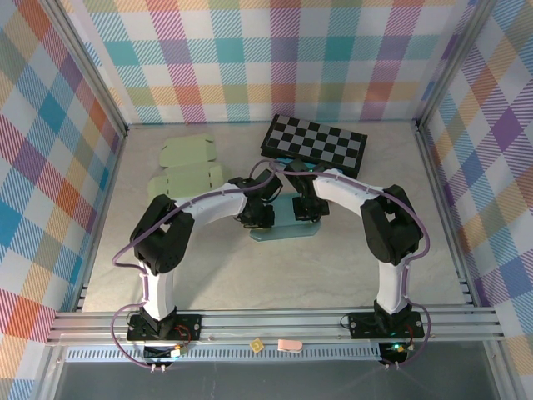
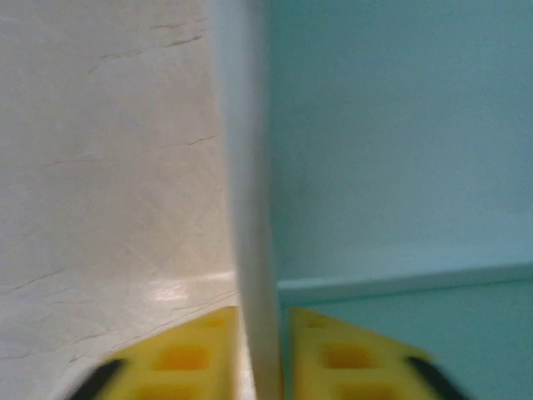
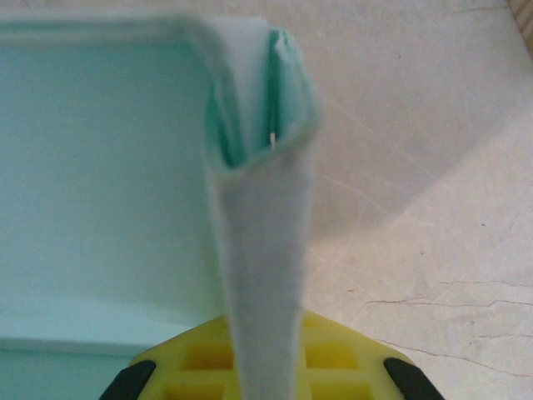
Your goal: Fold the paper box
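The pale teal paper box (image 1: 281, 232) lies on the beige table (image 1: 250, 287) near its middle, just in front of a black-and-white checkerboard (image 1: 316, 143). From above, both arms reach in over the box and cover most of it. A strip of its near edge and a bit between the two wrists can be seen.

The right gripper (image 3: 265, 321) is clamped on an upright wall of the box. In the right wrist view that wall is a doubled-over flap, green-tinted inside the fold, that rises from between the yellow fingers (image 3: 341, 354). The fingers are cut off by the bottom edge of the frame. The box floor spreads out to the left of the wall, with bare table to the right.

The left gripper (image 2: 262, 321) straddles another upright wall of the box. One yellow finger is on the table side and the other is over the teal floor. This view is blurred and very close, and the fingers are cropped at the bottom. I cannot tell whether they are pinching the wall or standing just clear of it. From above, the wrist hides the fingertips.

Two flat light-green box blanks (image 1: 187, 164) lie at the back left, close to the left arm. Two small objects, one yellow (image 1: 256, 343) and one pink (image 1: 289, 344), sit on the front rail. They are too small to identify.
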{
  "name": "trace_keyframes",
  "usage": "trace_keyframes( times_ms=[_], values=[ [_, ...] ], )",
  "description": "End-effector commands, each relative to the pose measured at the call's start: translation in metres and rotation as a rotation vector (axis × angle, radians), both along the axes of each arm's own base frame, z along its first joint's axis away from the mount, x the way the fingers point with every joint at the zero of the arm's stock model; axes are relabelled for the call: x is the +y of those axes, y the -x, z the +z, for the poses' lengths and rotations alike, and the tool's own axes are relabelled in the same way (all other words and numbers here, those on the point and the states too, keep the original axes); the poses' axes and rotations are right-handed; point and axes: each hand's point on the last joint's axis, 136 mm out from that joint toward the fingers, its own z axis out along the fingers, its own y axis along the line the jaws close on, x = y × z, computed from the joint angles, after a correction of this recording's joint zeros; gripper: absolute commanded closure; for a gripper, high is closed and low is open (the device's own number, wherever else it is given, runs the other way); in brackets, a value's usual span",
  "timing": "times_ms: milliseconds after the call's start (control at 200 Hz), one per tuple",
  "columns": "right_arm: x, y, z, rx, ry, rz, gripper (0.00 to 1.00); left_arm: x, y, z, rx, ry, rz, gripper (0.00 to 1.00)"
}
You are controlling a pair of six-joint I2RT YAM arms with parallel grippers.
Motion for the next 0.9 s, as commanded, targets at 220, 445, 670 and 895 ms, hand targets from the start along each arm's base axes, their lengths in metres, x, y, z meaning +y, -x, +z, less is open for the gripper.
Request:
trace_keyframes(
  times_ms=[220,445,670,895],
  values=[
    [0.000,0.038,0.002,0.154,-0.077,-0.310,1.00,0.021,-0.038,0.149,-0.302,-0.024,0.103,0.14],
    [0.024,0.070,-0.007,0.334,-0.214,-0.745,1.00,0.050,-0.061,0.253,-0.528,0.026,0.249,0.00],
    [0.031,0.082,0.000,0.414,-0.212,-1.184,1.00,0.055,-0.050,0.268,-0.509,0.071,0.248,0.02],
    [0.032,0.089,-0.005,0.446,-0.105,-1.493,1.00,0.070,-0.025,0.253,-0.471,0.066,0.245,0.04]
  ],
)
